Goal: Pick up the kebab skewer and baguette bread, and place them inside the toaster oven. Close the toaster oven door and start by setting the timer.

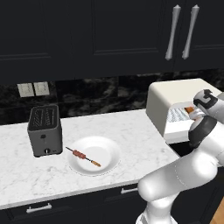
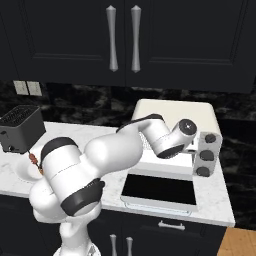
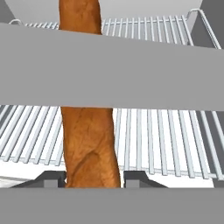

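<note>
The baguette bread [image 3: 89, 144], a thick orange-brown loaf, runs lengthwise over the wire rack [image 3: 166, 135] inside the toaster oven [image 1: 175, 94]. My gripper [image 3: 94, 179] reaches into the oven mouth, and its fingertips [image 3: 52, 178] sit against the loaf's near end on both sides. An orange bit of the loaf [image 1: 189, 109] shows at the oven opening. The kebab skewer [image 1: 83, 156] lies on the white plate [image 1: 109, 151], far to the left of the gripper. The toaster oven door [image 2: 160, 189] hangs open, folded flat toward me.
A dark grey two-slot toaster [image 1: 44, 130] stands left of the plate. The oven's knobs [image 2: 207, 155] line its right side. Dark cabinets hang above the marble counter [image 1: 131, 127]. A grey bar [image 3: 175, 74] of the oven crosses the hand view above the rack.
</note>
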### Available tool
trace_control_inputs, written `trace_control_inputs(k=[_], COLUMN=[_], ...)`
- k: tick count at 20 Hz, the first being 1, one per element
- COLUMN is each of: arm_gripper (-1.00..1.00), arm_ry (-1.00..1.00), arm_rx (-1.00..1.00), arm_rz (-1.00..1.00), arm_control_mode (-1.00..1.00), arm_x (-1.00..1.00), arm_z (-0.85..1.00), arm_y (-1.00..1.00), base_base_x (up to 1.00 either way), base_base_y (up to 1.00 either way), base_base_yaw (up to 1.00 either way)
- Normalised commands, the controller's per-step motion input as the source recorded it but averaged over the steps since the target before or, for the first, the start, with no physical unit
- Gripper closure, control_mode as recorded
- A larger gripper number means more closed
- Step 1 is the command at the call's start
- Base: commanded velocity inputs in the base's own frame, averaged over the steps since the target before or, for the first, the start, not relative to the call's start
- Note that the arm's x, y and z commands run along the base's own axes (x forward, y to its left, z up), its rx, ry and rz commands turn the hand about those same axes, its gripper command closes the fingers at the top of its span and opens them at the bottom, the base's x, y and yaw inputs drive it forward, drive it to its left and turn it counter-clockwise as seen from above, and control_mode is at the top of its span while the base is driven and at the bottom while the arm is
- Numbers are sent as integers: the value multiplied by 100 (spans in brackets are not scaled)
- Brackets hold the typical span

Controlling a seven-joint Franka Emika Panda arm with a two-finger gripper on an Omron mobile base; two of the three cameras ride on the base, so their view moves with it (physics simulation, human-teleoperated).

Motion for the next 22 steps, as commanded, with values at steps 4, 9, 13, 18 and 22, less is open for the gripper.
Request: trace_control_inputs(k=[4,9,13,18,22], arm_gripper=[-100,-100,-100,-100,-100], arm_ry=[0,0,0,1,13], arm_rx=[0,0,0,-1,0], arm_rz=[0,0,0,0,0], arm_control_mode=[-100,-100,-100,-100,-100], arm_x=[0,0,-8,-71,-75], arm_z=[0,0,0,25,56], arm_y=[0,0,0,11,52], base_base_x=[0,0,0,0,0], base_base_y=[0,0,0,0,0], base_base_yaw=[0,0,0,0,0])
